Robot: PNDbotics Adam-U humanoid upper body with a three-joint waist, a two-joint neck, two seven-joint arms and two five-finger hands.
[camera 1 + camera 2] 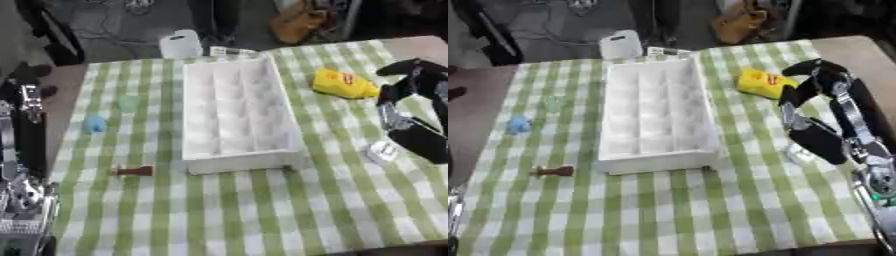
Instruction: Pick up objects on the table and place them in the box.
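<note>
Box (236, 107), white w/ compartments, is sitting mid-table on green-checked cloth (262, 210), nothing showing inside. Yellow object (765, 82) is lying right of box, just beside right hand (815, 107), which is hovering w/ fingers relaxed, gripping nothing. Small white item (798, 154) is lying beneath that hand. Left of box: pale green bit (129, 103), blue bit (94, 123), brown piece (134, 171). Left arm's showing at left edge; hand state: can't tell.
</note>
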